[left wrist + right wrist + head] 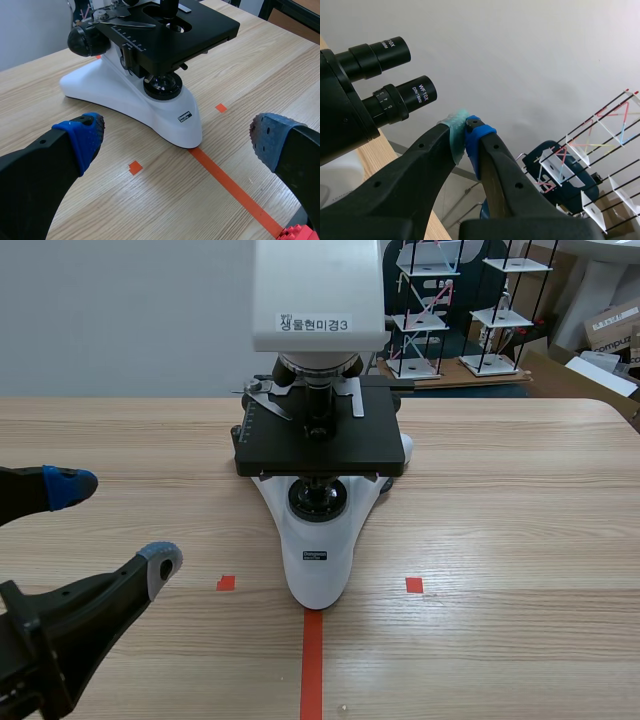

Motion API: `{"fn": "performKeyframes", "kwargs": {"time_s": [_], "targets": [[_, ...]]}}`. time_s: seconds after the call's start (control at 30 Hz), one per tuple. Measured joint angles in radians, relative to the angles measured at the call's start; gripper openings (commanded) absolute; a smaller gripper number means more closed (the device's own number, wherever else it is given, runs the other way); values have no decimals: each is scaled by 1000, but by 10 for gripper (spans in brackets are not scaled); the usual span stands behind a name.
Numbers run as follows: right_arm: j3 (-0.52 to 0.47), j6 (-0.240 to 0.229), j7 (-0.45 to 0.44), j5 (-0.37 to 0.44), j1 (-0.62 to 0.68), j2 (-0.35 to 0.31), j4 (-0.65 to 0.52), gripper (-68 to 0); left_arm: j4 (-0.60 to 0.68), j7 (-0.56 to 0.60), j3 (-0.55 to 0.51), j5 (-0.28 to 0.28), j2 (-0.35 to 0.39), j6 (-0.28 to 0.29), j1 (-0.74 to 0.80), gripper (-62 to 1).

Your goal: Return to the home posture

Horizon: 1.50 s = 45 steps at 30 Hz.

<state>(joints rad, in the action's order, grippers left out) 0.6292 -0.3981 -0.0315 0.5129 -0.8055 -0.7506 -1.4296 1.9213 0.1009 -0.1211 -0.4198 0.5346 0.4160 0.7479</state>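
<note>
Your left gripper sits low at the near left of the table with its claw spread wide. The two padded fingers are far apart, with nothing held between them. From its wrist view, the white foot of the microscope lies just ahead of the gap, on the end of the orange-red tape line. Your right gripper is raised near the microscope's two black eyepieces, which are marked 10X. Its claw is closed, the grey-green pad pressed against the blue one with nothing caught between them, and it touches nothing. The microscope stands upright at the middle of the light wooden table, with its black stage above the white base. Behind the table you see a pale grey wall, a rack of white shelves on thin rods, and cardboard boxes at the far right.
</note>
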Motion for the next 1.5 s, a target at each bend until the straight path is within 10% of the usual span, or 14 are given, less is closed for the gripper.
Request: {"fn": "performKeyframes", "kwargs": {"time_s": [0.87,1.37,1.5], "targets": [[-21,0,-16,11,37,-28,-22,-652,0,0,0,0,0,0,0,8],[-491,16,-15,8,632,-31,-251,-206,0,0,0,0,0,0,0,8],[-542,96,-18,8,828,-31,-324,-50,0,0,0,0,0,0,0,8]]}}
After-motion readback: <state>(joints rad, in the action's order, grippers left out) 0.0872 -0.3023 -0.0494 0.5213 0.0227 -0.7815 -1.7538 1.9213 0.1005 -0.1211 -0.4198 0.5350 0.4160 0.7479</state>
